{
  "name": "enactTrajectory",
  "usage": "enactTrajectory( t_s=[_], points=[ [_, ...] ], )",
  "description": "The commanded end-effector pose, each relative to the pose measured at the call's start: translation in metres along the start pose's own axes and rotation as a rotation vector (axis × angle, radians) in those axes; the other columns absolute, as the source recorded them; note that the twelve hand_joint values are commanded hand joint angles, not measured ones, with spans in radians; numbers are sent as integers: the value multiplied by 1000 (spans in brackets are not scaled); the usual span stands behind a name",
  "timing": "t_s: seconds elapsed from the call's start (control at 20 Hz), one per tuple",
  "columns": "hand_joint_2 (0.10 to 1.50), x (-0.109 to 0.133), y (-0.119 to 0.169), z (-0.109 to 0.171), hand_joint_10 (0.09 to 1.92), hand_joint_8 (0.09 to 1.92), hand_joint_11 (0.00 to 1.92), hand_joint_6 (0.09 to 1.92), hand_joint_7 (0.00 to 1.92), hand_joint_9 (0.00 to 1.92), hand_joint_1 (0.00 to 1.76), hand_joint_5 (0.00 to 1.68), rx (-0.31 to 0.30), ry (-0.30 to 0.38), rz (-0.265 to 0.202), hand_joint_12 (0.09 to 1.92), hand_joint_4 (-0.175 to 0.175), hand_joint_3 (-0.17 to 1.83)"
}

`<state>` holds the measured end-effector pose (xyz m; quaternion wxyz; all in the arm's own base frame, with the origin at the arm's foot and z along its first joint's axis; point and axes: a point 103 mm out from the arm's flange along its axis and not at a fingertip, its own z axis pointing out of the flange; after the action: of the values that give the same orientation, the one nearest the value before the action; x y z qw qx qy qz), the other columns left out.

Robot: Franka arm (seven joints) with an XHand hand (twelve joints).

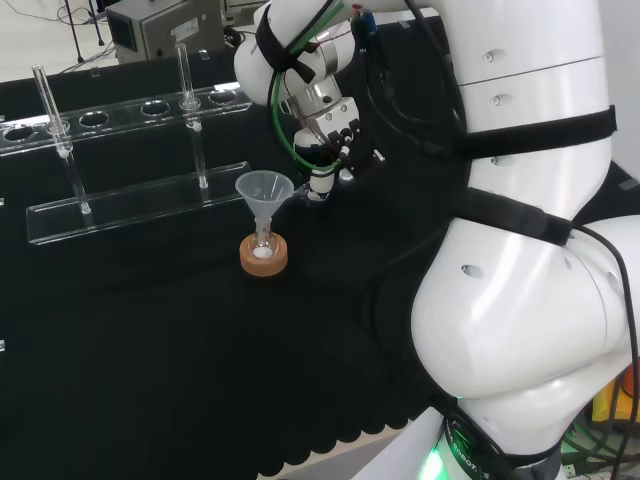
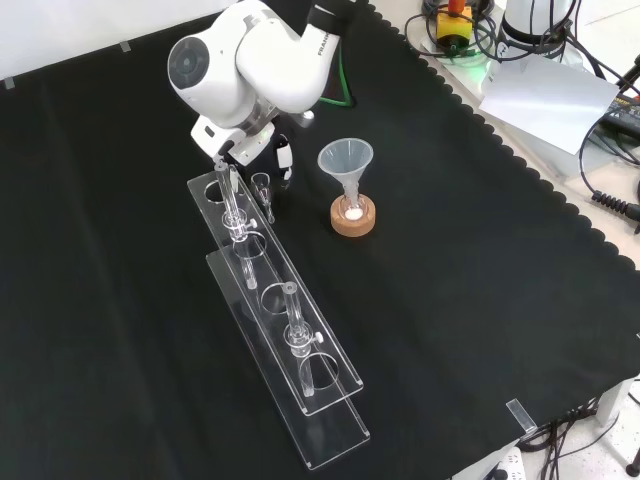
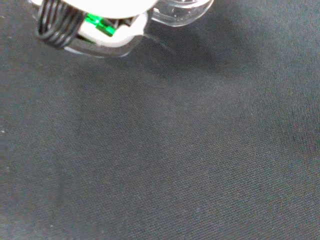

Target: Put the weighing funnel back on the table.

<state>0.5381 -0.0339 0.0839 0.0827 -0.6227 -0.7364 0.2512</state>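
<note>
The hand (image 1: 328, 135) hangs low over the cloth, just right of the big funnel (image 1: 264, 188) in the head view. Its fingers (image 1: 320, 184) point down and pinch a small clear piece, the weighing funnel (image 1: 300, 193), which reaches toward the big funnel's rim. In the front view the hand (image 2: 268, 150) sits under the white wrist link, and the weighing funnel (image 2: 263, 189) hangs below it, close to the cloth and beside the rack's end. In the wrist view the weighing funnel's clear round mouth (image 3: 182, 9) shows next to a part of the hand (image 3: 92, 27), over bare black cloth.
The big funnel (image 2: 346, 160) stands in a small flask on a cork ring (image 2: 354, 218). A long clear rack (image 2: 285, 330) with upright glass tubes lies below the hand in the front view, also rack (image 1: 130, 205). Cables and gear lie beyond the cloth's scalloped edge (image 2: 560, 190).
</note>
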Motion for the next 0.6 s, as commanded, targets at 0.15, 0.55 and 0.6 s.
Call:
enactTrajectory(
  t_s=[0.15, 0.55, 0.6],
  points=[
    [655, -2, 2, 0, 87, 553, 1056, 792, 921, 1312, 1112, 1219, 6, 7, 4, 907, 175, 706],
    [927, 4, -2, -2, 87, 667, 965, 843, 650, 1179, 1014, 999, 3, 8, 20, 954, 113, 218],
    [904, 4, -3, -2, 87, 675, 893, 813, 580, 1122, 973, 872, 0, 11, 18, 989, 56, 214]
  ],
)
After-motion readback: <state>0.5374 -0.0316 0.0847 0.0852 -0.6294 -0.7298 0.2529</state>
